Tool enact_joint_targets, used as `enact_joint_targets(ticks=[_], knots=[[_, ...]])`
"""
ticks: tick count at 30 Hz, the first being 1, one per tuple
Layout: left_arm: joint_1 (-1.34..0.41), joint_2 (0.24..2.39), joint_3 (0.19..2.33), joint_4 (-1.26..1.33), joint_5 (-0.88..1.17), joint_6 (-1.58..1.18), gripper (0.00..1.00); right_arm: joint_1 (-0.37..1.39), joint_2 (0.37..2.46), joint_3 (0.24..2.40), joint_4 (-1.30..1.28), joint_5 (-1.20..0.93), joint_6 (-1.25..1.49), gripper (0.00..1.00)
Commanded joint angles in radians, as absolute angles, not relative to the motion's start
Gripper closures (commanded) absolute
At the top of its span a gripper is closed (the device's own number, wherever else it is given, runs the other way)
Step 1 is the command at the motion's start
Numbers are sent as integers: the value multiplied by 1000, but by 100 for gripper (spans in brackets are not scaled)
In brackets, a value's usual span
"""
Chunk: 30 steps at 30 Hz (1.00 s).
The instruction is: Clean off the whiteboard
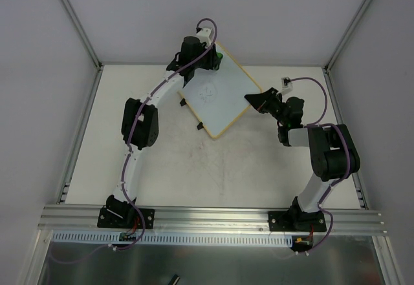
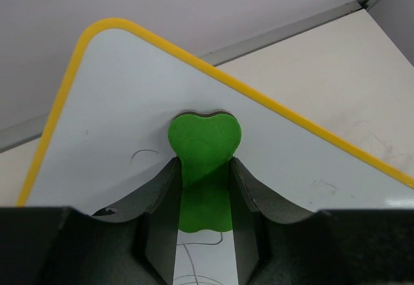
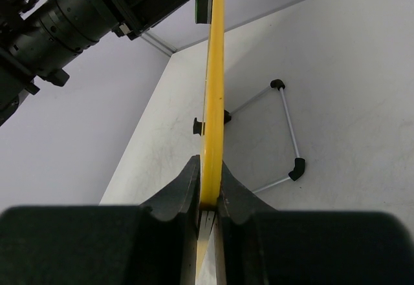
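Note:
The whiteboard [image 1: 223,107] lies tilted like a diamond at the back middle of the table, with a yellow rim and two black clips [image 1: 200,127] on its near-left edge. A faint doodle [image 1: 208,94] marks its middle. My left gripper [image 1: 208,57] is at the board's far corner, shut on the green bone-shaped eraser [image 2: 204,144], which presses on the white surface [image 2: 110,110]. Thin pen lines [image 2: 206,241] show just in front of the eraser. My right gripper [image 3: 208,183] is shut on the board's yellow rim [image 3: 213,97], seen edge-on, at its right corner [image 1: 249,104].
A thin wire stand with black corner joints [image 3: 289,139] sits on the table under the lifted board. The left arm's body [image 3: 71,13] looms beyond the rim. Grey walls and metal posts [image 1: 74,20] enclose the table; an aluminium rail [image 1: 207,217] runs along the near edge.

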<state>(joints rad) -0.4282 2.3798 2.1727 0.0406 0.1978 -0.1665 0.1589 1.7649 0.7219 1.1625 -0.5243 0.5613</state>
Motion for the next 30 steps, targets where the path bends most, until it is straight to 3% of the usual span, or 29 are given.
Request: enact_joint_targets(ticks=[1, 16, 30], knots=[[-384, 2416, 2209, 38, 152, -181, 100, 187, 1770, 750, 1181, -583, 463, 100], [-267, 2424, 2105, -20, 130, -385, 100, 187, 1772, 752, 1183, -586, 462, 100], [-290, 2453, 2273, -5, 256, -335, 100, 186, 1776, 750, 1183, -592, 462, 100]])
